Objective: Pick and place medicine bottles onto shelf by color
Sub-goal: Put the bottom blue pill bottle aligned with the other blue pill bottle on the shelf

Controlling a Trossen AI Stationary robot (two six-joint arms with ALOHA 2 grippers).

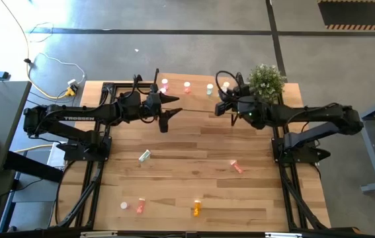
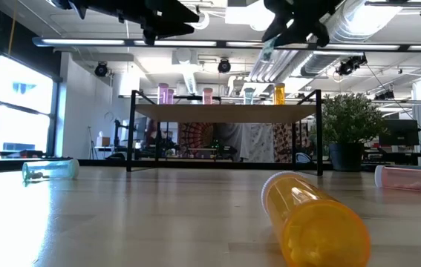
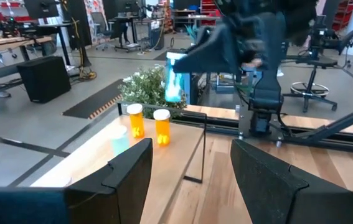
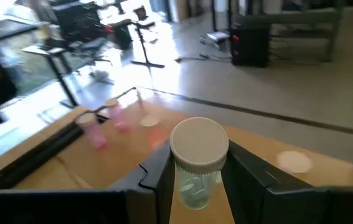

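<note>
Blur hides much of what my right wrist camera sees: the pink bottles on the shelf (image 1: pixel 194 99) are smears there, and I cannot count them from that view. My right gripper (image 4: pixel 195 177) is closed on a pale green bottle (image 4: pixel 196 168), white cap toward the camera, long axis running across my fingers; from above the bottle itself is lost under the gripper (image 1: pixel 230 106), which hangs over the shelf at about one o'clock from the table's middle. My left gripper (image 1: pixel 167 106) hovers at about eleven o'clock, jaws half open and holding nothing. On the shelf the bottles stand upright, caps up, two orange bottles (image 3: pixel 146 123) side by side near the plant (image 1: pixel 266 80). Down on the tabletop (image 1: pixel 194 145) the rest lie on their sides: an orange one (image 2: pixel 314 219) at six o'clock with its long axis toward the low camera, a green one (image 1: pixel 145 155) at nine o'clock, a salmon-red one (image 1: pixel 237 166) at four o'clock, its far end cut off in the low view.
</note>
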